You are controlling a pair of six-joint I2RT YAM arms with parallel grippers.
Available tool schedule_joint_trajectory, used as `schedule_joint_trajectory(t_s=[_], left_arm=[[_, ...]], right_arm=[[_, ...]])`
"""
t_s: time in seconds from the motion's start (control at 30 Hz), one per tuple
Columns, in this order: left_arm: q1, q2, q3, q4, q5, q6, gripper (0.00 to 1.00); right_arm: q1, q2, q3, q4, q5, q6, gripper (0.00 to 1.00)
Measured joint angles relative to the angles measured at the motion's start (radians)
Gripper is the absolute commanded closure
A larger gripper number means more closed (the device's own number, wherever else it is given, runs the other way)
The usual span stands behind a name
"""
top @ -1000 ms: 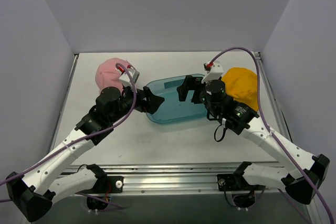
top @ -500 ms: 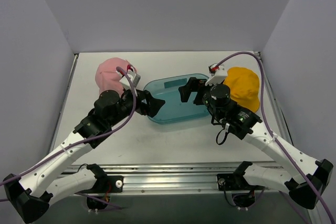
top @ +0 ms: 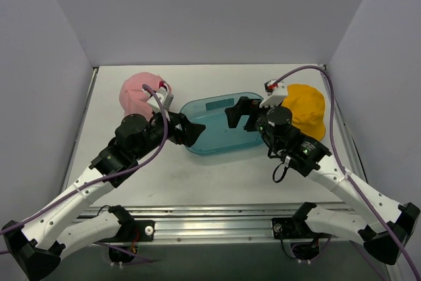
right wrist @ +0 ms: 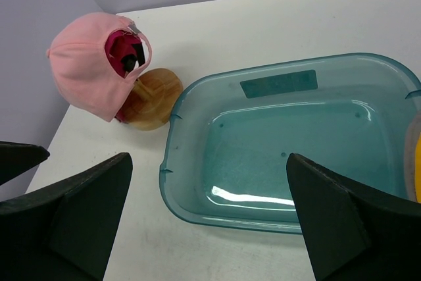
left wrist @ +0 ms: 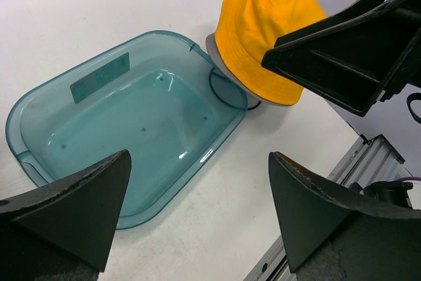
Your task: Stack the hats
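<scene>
Top external view puts the pink hat (top: pixel 137 91) far left on the stand (right wrist: pixel 154 97), a magenta hat (right wrist: pixel 120 49) showing inside it. The yellow hat (top: pixel 306 106) lies far right over a grey hat (left wrist: pixel 216 52) (two pairs, apparently). Merging them into one stack is left. Both arms are held high over the tray (top: pixel 214 137); left gripper (top: pixel 192 131) and right gripper (top: pixel 238 115) gape, empty.
</scene>
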Motion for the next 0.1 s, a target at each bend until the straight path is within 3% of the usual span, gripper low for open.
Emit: schedule_joint_trajectory(t_s=[0.1], left_arm=[[0.000,0.000,0.000,0.000,-0.002,0.000,0.06]], right_arm=[[0.000,-0.001,0.000,0.002,0.000,0.000,0.00]])
